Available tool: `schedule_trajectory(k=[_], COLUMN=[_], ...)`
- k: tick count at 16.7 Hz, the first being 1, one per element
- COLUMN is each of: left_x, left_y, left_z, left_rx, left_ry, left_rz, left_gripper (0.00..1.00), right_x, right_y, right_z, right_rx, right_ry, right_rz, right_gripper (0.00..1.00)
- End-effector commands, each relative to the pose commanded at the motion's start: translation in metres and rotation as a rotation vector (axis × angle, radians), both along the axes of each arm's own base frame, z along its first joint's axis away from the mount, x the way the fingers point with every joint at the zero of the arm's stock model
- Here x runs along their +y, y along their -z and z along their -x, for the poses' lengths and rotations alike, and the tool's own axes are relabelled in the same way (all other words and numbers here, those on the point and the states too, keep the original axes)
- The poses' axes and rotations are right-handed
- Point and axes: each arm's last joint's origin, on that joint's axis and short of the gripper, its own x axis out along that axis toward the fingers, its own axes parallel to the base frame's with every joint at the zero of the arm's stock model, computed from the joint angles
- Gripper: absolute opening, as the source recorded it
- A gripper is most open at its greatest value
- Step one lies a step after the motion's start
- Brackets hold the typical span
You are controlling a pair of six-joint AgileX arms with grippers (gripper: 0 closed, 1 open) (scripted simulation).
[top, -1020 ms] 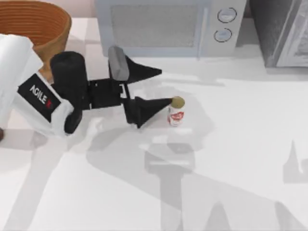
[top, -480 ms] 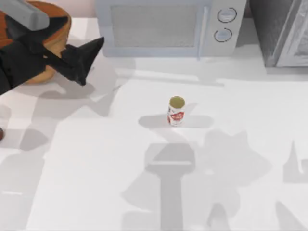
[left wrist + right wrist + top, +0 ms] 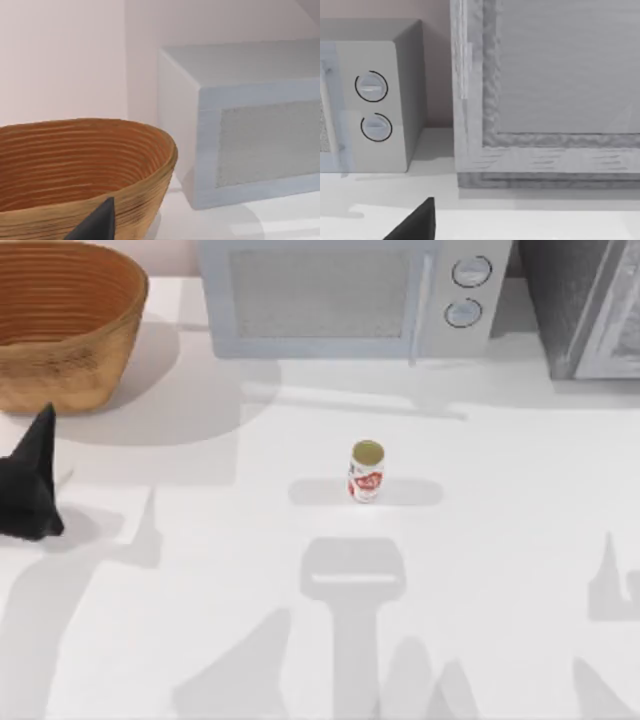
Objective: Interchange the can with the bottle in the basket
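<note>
Your left gripper [image 3: 28, 490] has pulled back from the basket's rim to the table's left edge; you cannot tell whether its fingers are apart. Just behind it sits the basket [image 3: 70, 330], at the rear left. The can [image 3: 367, 472] stands upright mid-table, well apart to its right. Judging by position, your left arm is nearer the basket; your right gripper [image 3: 415, 225] is parked.

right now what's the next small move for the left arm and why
Probably swing the left gripper from the table's left edge back toward the can. The can stands upright and alone mid-table, apart from the basket at the far left corner, so it looks not yet placed in it.
</note>
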Motion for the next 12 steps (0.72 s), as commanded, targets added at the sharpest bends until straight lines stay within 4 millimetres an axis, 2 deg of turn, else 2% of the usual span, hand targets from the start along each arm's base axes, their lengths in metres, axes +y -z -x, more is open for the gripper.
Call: schedule_trajectory(k=[2,5,8,12], left_x=[0.004,0.007,0.009,0.009], left_y=[0.017,0.043,0.06,0.064], left_z=[0.021,0.038,0.043,0.044], left_rx=[-0.02,-0.037,-0.037,-0.037], left_ry=[-0.089,-0.188,-0.243,-0.255], left_rz=[0.0,0.001,0.001,0.001], left_gripper=[1.0,1.0,1.0,1.0], right_x=[0.0,0.0,0.0,0.0], right_y=[0.0,0.0,0.0,0.0], right_z=[0.0,0.0,0.0,0.0], right_rx=[0.0,0.0,0.0,0.0], right_ry=[0.0,0.0,0.0,0.0], right_rz=[0.0,0.0,0.0,0.0], right_gripper=[1.0,1.0,1.0,1.0])
